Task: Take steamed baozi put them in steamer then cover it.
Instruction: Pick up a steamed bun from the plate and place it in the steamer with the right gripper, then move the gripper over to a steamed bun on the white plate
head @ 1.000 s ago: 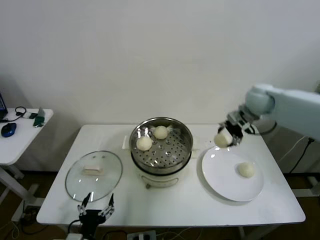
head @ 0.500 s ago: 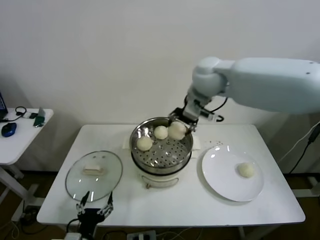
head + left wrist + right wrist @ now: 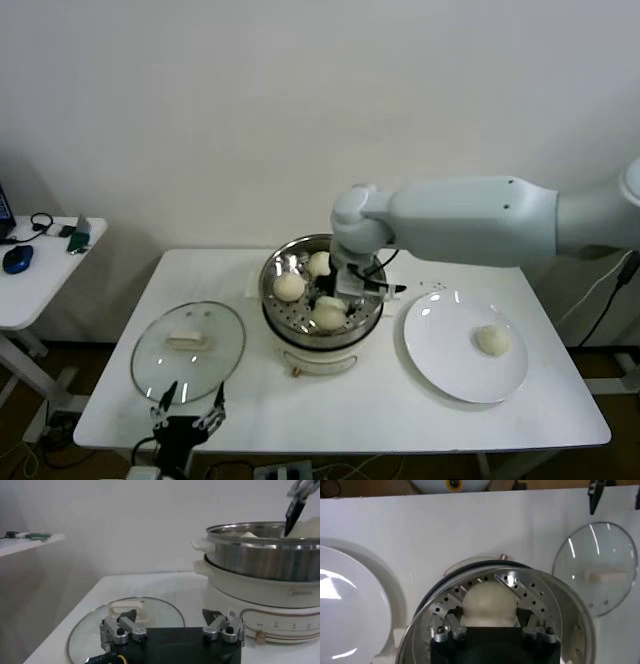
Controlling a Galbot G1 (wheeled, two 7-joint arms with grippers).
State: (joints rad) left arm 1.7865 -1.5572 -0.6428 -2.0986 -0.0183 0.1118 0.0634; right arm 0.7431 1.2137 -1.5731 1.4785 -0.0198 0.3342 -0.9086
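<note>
Bun [image 3: 488, 605] partly behind right pincer [image 3: 490, 630]

I see the steamer [image 3: 322, 300] at the middle of the table [image 3: 340, 415], toward its back edge. Two baozi sit in it, on the tray's rear left part; a third [image 3: 329, 314], nearer the front, is still held in the right gripper [image 3: 334, 296]. The cover [image 3: 188, 349] lies flat on the table left of the steamer. A plate [image 3: 447, 361] lies right of the steamer, one baozi [image 3: 492, 340] on it. The left gripper [image 3: 188, 422] sits at the table's front edge, below the cover. A side table [image 3: 40, 270] stands far left.
</note>
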